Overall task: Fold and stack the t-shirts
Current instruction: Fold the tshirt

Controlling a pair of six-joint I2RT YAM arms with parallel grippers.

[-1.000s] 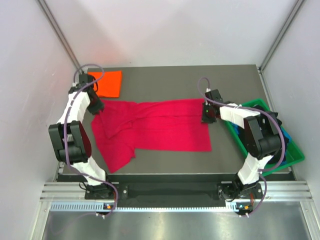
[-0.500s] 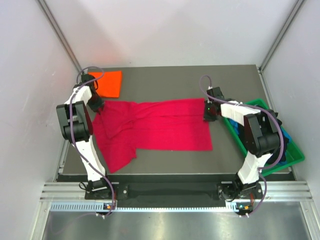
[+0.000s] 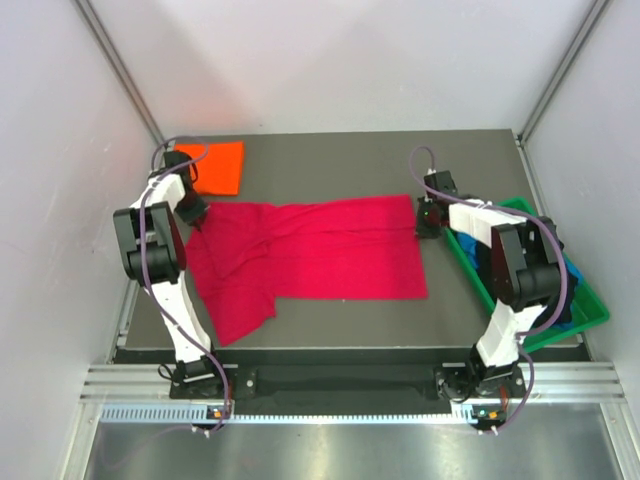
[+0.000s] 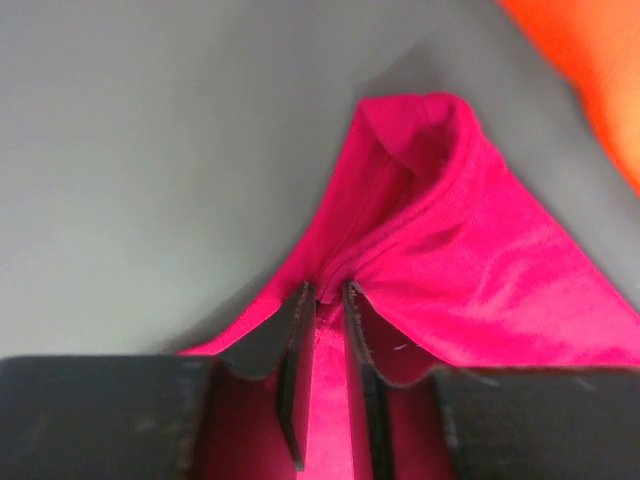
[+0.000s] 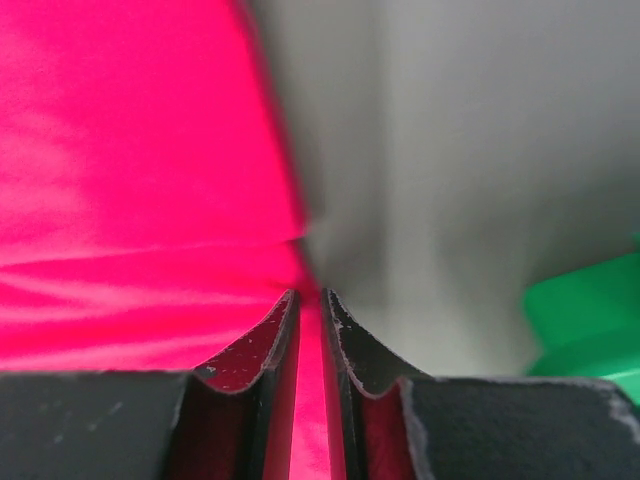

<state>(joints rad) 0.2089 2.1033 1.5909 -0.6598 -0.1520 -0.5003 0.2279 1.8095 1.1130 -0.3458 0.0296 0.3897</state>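
Observation:
The crimson-red t-shirt lies spread across the dark table, one sleeve hanging toward the front left. My left gripper is shut on the red shirt's far-left edge, cloth pinched between its fingers. My right gripper is shut on the shirt's far-right edge, cloth between its fingers. The folded bright orange t-shirt lies at the back left and shows in the left wrist view. A blue shirt lies in the green bin, mostly hidden by the right arm.
The green plastic bin stands at the table's right edge, close to my right arm; a corner of it shows in the right wrist view. Grey walls enclose the table on three sides.
My right gripper has pulled the shirt's right edge farther right and back, stretching the cloth flatter. My left arm has lowered its gripper at the left edge.

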